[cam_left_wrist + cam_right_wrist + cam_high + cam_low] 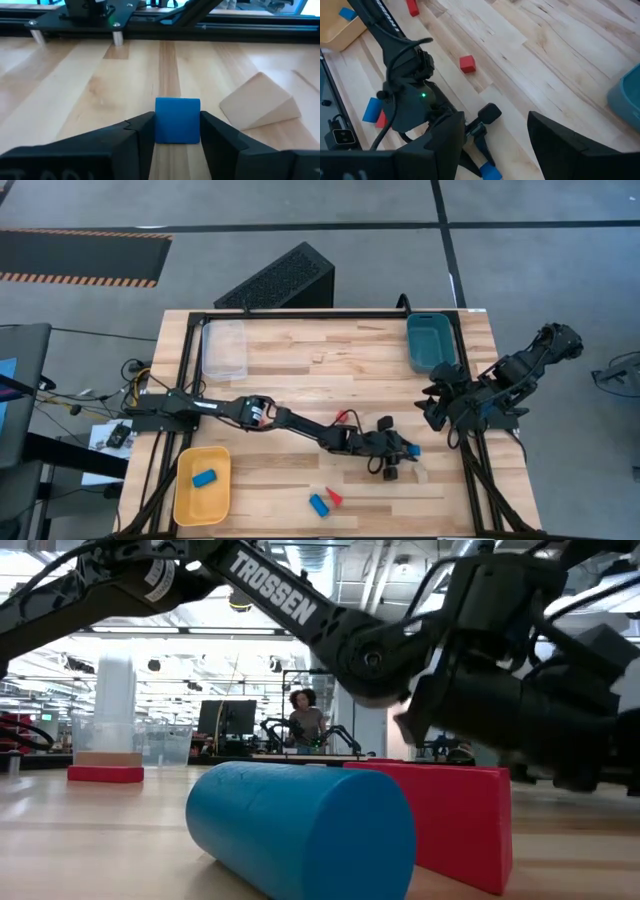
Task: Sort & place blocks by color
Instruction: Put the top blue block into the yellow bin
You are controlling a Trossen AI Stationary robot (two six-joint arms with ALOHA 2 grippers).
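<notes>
My left gripper (408, 451) reaches far toward the table's right, shut on a blue block (177, 120). A pale wooden wedge (260, 102) lies on the table just beyond it. A blue block (319, 504) and a red wedge (334, 496) lie together near the near edge, large in the low view as blue block (300, 825) and red wedge (450, 815). A red cube (467, 63) sits behind the left arm. One blue block (205, 477) lies in the yellow tray (185, 505). My right gripper (495, 150) waits open at the table's right edge. My left gripper pinches the blue block between its two fingers, one finger (142, 132) on each flat side face (162, 120). The fingers come nearly level from the table's left. Whether the block is lifted off the wood or rests on it, I cannot tell.
A clear tray (225, 348) stands at the far left and a teal tray (430, 340) at the far right. Another red block (412, 7) lies farther toward the left. The black table frame (150, 20) runs close beyond the left gripper. A person stands in the room behind.
</notes>
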